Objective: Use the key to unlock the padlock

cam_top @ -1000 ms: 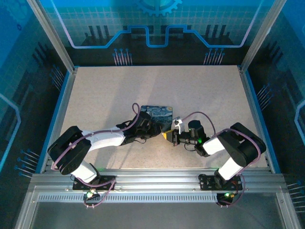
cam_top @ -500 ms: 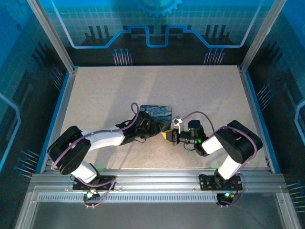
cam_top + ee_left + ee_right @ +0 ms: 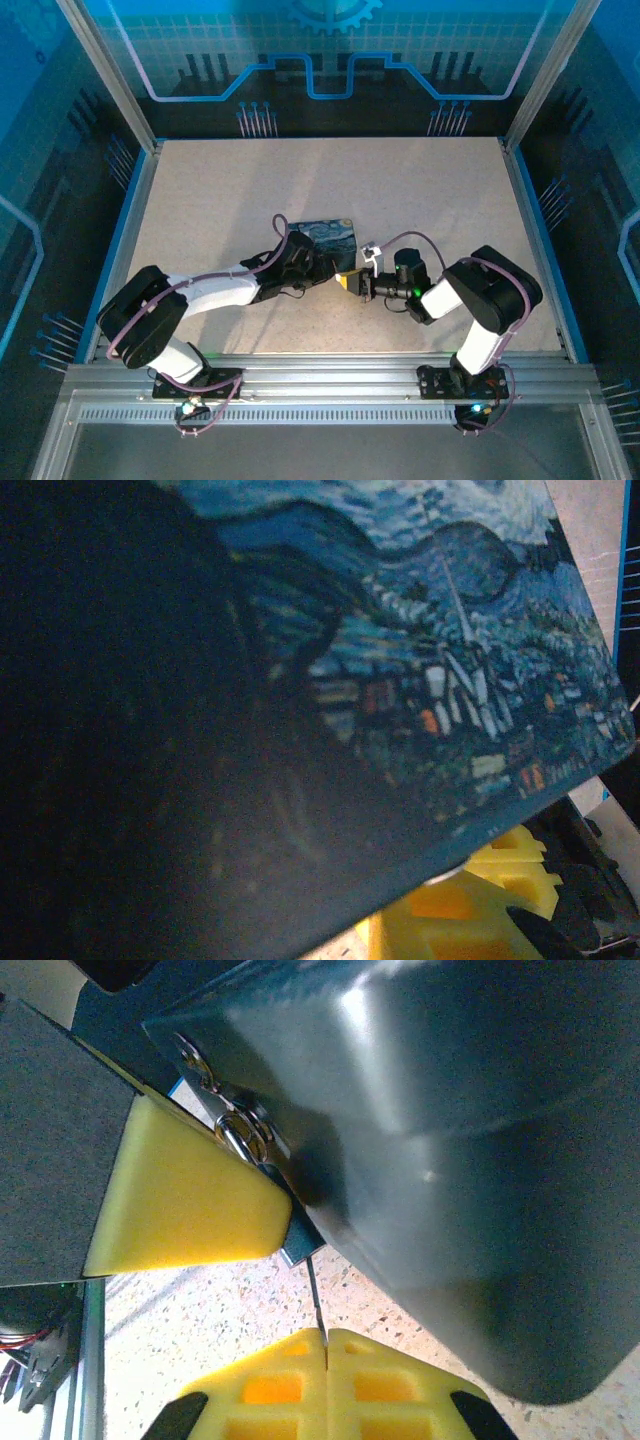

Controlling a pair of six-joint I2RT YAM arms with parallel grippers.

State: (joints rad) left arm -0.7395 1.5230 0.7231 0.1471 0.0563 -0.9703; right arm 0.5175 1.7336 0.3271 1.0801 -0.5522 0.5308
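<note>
The painted tin (image 3: 325,236) is tipped up off the table, its dark front side facing the right wrist camera and its swirl lid (image 3: 420,630) close under the left wrist camera. My left gripper (image 3: 312,262) is shut on the padlock at the tin's near edge; one of its yellow fingers (image 3: 190,1210) lies against the padlock (image 3: 298,1244). The padlock hangs by its silver shackle from the tin's hasp. My right gripper (image 3: 326,1336) is shut on the key (image 3: 314,1295), whose thin blade points up and meets the underside of the padlock's body. My right gripper (image 3: 346,283) sits at the tin's near right corner.
Speckled tabletop (image 3: 200,1330) shows just below the tin and the key. A raised blue-edged frame (image 3: 140,200) borders the table on the left, right and back. Both arms meet near the table's middle front.
The tin and both grippers have drifted slightly left. The right arm's elbow has swung left toward the centre. Both grips hold as before.
</note>
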